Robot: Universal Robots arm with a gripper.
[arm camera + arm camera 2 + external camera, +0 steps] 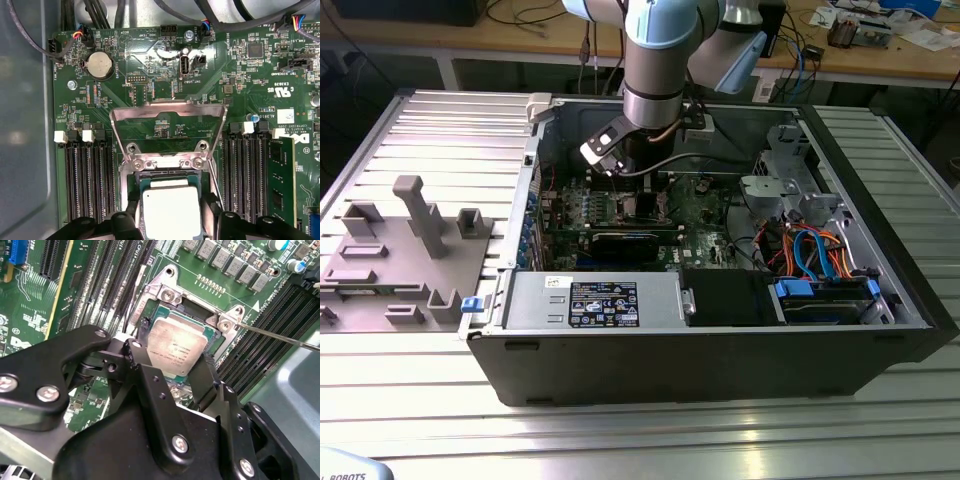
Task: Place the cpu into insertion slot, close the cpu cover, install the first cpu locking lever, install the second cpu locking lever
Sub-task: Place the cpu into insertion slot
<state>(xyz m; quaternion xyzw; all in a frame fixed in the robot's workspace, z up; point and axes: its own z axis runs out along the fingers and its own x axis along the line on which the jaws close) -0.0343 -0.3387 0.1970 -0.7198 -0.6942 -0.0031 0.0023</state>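
The cpu (171,212), a small square chip with a silver-grey top, lies level right at the insertion slot (165,163), whose silvery rim and screws show just beyond it. My gripper (171,220) is shut on the cpu, one black finger (141,357) against each side; the second wrist view has the cpu (176,347) between them over the insertion slot (167,292). The cpu cover (119,132), a thin metal frame, stands swung open behind the socket. A thin wire lever (280,337) sticks out beside it. In the exterior view the gripper (632,178) reaches down inside the computer case.
Rows of black memory slots (87,175) flank the socket on both sides. A coin battery (101,65) and cable plugs sit beyond the cover. A power supply (590,300) and drive cage with cables (820,255) line the case. A grey fixture (410,250) lies at the exterior view's left.
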